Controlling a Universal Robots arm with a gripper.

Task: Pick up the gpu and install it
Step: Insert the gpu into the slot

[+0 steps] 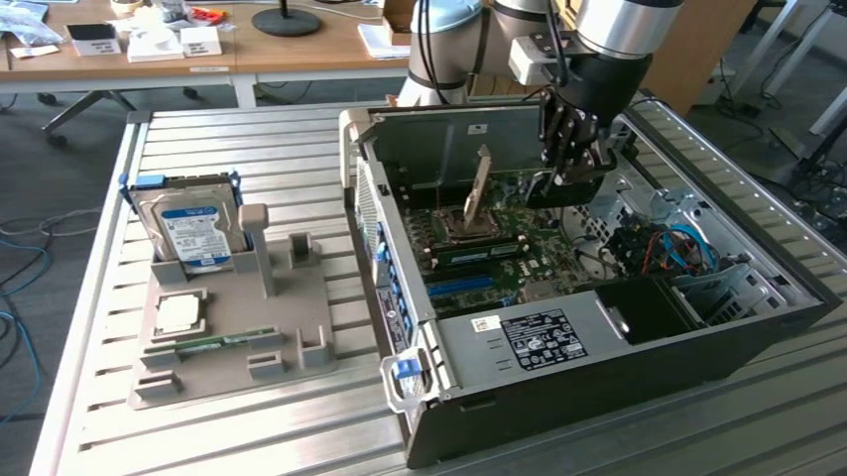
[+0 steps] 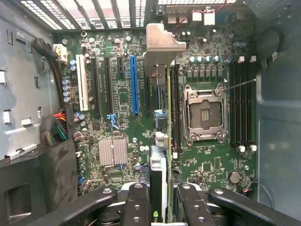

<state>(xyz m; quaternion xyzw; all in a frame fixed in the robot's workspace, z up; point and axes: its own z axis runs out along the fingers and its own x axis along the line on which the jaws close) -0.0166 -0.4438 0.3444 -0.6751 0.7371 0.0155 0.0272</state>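
The gpu (image 2: 159, 183) is a thin green card seen edge-on from the wrist, with a black block bearing a green logo on one face near the claw (image 2: 162, 209) and a bent silver bracket (image 2: 162, 40) at its far end. The claw is clamped on it, black fingers (image 2: 136, 202) against either face, and holds it on edge inside the open computer case (image 1: 596, 337), above the green motherboard (image 2: 122, 132). Straight below the claw, the card's edge lines up with the dark slots that lie between a long blue slot (image 2: 135, 84) on one side and the square processor socket (image 2: 205, 113) on the other; which slot it is over I cannot tell. Past the socket run the black memory slots (image 2: 242, 103), then the case's grey wall. On the blue slot's side, a bundle of coloured cables (image 2: 56, 127) and a black housing crowd the board's edge. The case's upright grey panel (image 1: 450, 139) stands close to the claw on the exterior view's left. Well off that way, on the slatted surface (image 1: 225, 139), a grey holder (image 1: 265, 327) carries a hard drive (image 1: 192, 233).
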